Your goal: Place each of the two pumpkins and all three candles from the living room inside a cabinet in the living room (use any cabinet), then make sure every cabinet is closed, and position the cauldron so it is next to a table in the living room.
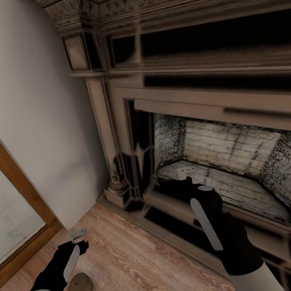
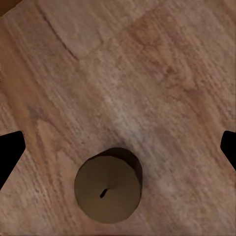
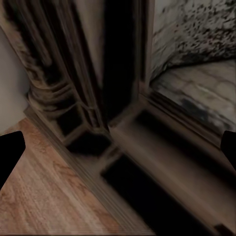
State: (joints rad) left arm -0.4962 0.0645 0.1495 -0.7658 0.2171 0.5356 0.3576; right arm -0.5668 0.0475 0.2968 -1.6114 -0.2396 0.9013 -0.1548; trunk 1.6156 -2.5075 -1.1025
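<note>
1. One candle [image 1: 79, 287] stands upright on the wood floor [image 1: 139, 258], at the near left of the scene, well short of the fireplace surround [image 1: 120, 155].
2. The left gripper [image 1: 77, 240] hangs over the floor just beyond the candle; its fingers [image 1: 76, 233] are spread with nothing between them.
3. In the left wrist view the candle [image 2: 108, 189] shows its flat top and wick from above, so its axis is vertical. It sits off-centre between the two dark finger tips [image 2: 9, 155], nearer the camera side than the line joining them.
4. Key relation: the candle lies slightly nearer the robot than the left fingers, so I judge the hand needs a short pull back before descending.
5. The right gripper [image 1: 188, 173] is far off, up by the hearth; its fingers [image 3: 10, 155] look parted and empty, though the render is dark there.
6. The left arm is clearly the nearer one for this pick.
</note>
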